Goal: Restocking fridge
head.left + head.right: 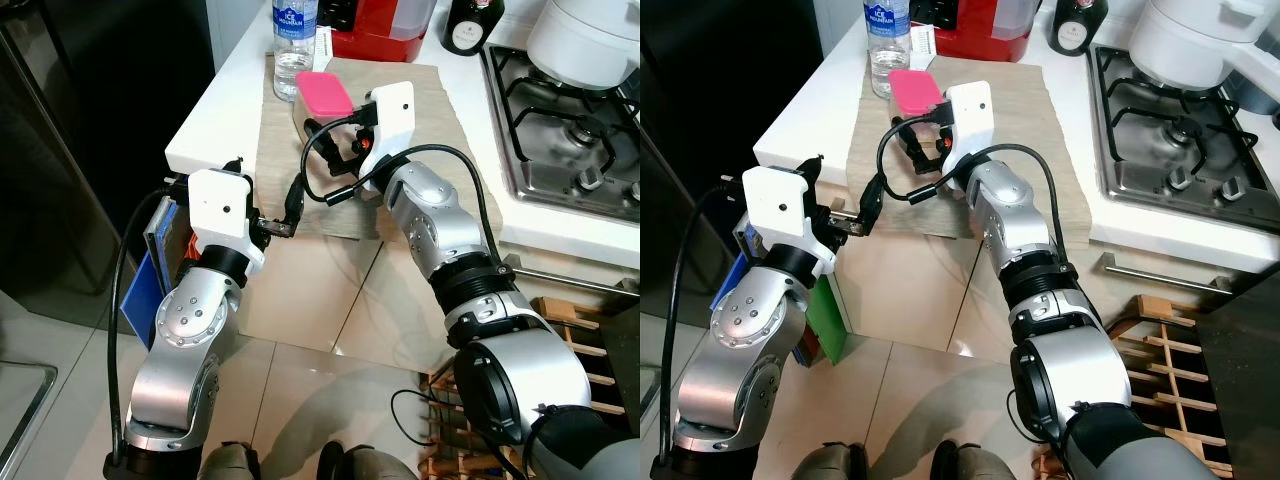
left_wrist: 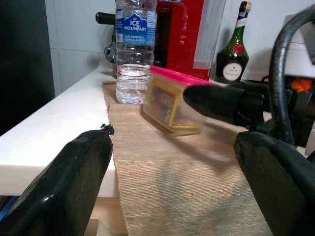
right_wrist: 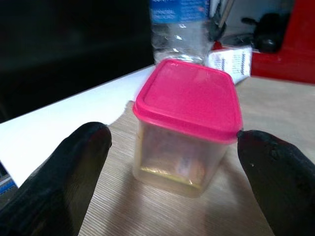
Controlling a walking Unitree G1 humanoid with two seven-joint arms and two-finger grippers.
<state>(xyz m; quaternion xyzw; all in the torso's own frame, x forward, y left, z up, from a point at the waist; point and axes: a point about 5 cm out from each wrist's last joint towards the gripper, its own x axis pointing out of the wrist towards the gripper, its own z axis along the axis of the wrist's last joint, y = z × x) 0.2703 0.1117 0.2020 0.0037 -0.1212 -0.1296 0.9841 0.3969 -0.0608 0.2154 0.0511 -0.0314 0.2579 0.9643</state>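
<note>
A clear plastic container with a pink lid [image 1: 322,95] stands on a beige mat [image 1: 420,150] on the white counter, just in front of a water bottle [image 1: 294,40]. My right gripper [image 1: 325,135] is open at the container. In the right wrist view its fingers [image 3: 74,167] sit low on either side of the container [image 3: 187,123], apart from it. My left gripper [image 1: 285,215] hangs open at the mat's front edge, short of the container [image 2: 172,101]. One finger [image 2: 221,101] of the right gripper lies beside the box in the left wrist view.
Behind the mat are a red appliance [image 1: 385,25], a small white box [image 3: 229,61] and a dark green bottle [image 1: 473,25]. A gas hob [image 1: 570,130] with a white pot [image 1: 585,35] is on the right. The dark fridge [image 1: 60,150] stands left; a wooden rack [image 1: 575,340] sits low right.
</note>
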